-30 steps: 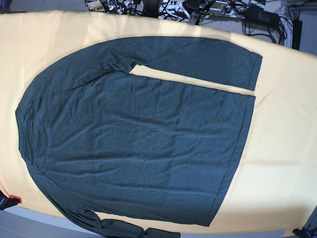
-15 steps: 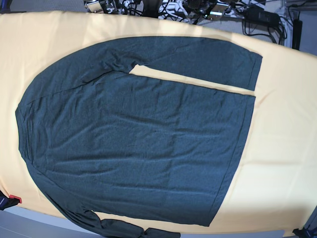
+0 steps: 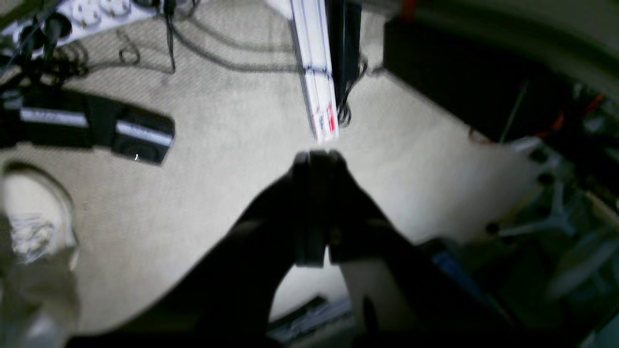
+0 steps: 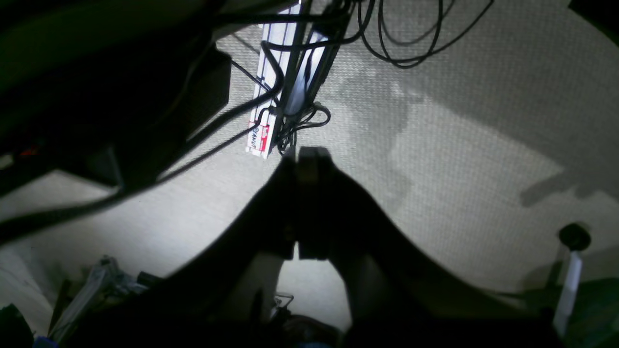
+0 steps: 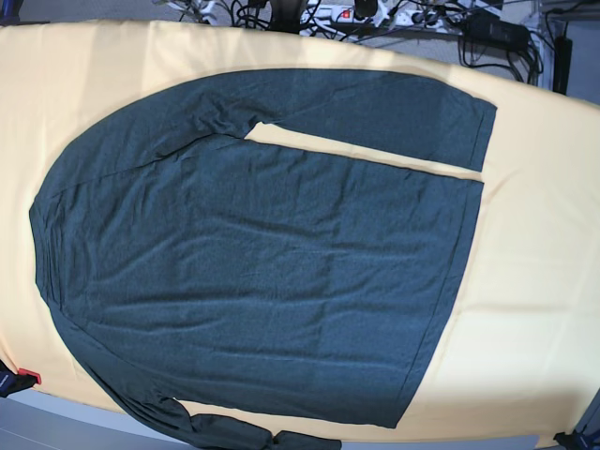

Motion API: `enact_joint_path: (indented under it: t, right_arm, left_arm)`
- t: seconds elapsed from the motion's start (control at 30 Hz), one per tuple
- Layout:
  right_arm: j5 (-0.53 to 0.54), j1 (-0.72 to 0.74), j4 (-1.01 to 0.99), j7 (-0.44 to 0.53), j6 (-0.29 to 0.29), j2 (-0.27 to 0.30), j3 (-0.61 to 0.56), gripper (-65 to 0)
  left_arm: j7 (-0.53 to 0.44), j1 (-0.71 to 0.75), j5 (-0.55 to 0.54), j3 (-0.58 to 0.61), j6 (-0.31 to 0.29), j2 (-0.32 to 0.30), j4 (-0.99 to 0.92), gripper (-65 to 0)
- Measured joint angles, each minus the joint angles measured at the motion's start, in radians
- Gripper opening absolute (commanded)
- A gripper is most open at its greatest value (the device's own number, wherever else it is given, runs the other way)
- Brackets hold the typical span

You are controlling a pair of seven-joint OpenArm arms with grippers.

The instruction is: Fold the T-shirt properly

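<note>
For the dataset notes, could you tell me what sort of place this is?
Probably a robotics lab or workshop: the T-shirt lies on a cloth-covered table, with power strips and cables on carpet.

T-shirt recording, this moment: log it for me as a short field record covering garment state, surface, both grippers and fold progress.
garment: T-shirt, dark charcoal-green, long sleeves, spread flat
upper sleeve: lies along the body, with a thin strip of cloth showing between them
lower sleeve: runs off the near edge of the base view
surface: pale yellow cloth
left gripper: shut, empty, over the floor
right gripper: shut, empty, over the floor
fold progress: none visible
</note>
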Motion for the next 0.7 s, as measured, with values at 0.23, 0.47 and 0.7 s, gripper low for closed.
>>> enact_joint_path:
  t: [0.23, 0.47, 0.7]
  right_arm:
    - [0.067, -0.228, 0.300, -0.058, -0.007, 0.077, -0.002, -65.0]
    - [0.067, -0.475, 0.661, -0.058, -0.068, 0.145, 0.005, -65.0]
    - [0.056, -0.733, 1.079, -0.064, -0.167, 0.193, 0.007, -65.0]
  left_arm:
    - [0.053, 0.165, -0.031, 0.000, 0.001, -0.105, 0.248, -65.0]
    - [0.056, 0.374, -0.034, -0.032, 0.000, -0.222, 0.570, -65.0]
    - [0.100, 0.587, -0.126, -0.251, -0.002, -0.296, 0.917, -65.0]
